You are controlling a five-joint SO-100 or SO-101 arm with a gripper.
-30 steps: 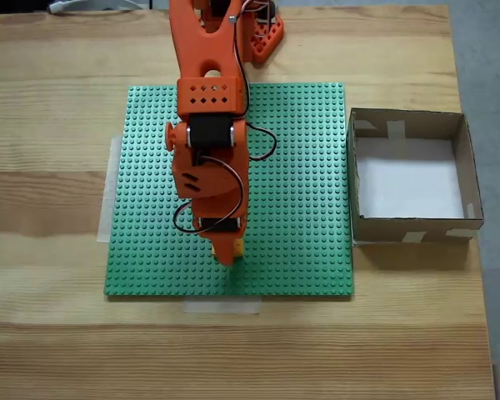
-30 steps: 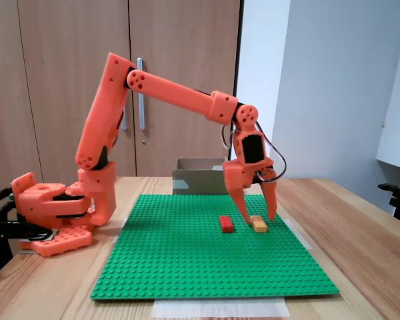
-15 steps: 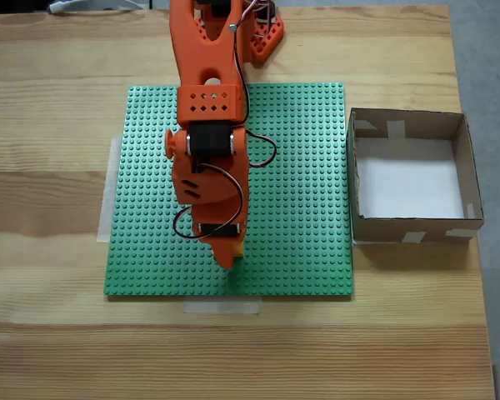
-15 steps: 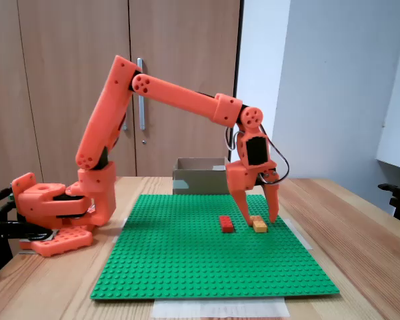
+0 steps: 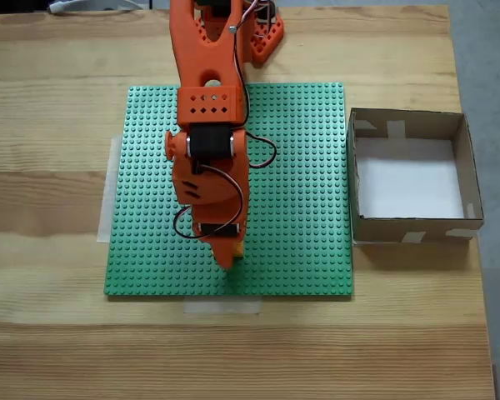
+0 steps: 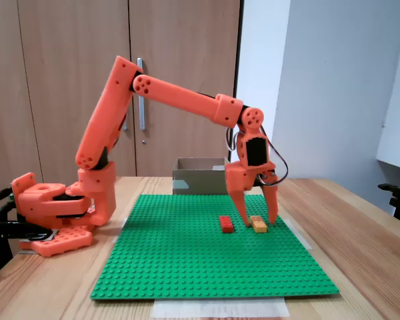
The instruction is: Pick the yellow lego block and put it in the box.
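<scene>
**Two fingers straddle the yellow brick on the green plate**

Two orange fingers of the claw point down and stand spread apart, one on each side of the yellow lego block in a fixed view from the side. The claw is released: the fingers are not pressed on the block, and the block sits on the green baseplate between the tips. In a fixed view from above, the claw is mostly covered by the wrist, and a sliver of the yellow lego block shows just beside it.

Just beside the claw, on its side toward the arm's base in the side view, lies a red brick, apart from the yellow one. Well apart from the claw, off the baseplate's edge on the wooden counter, stands the box, its white bottom bare. Behind the claw, the orange arm reaches back to its base at the counter's far end.
</scene>
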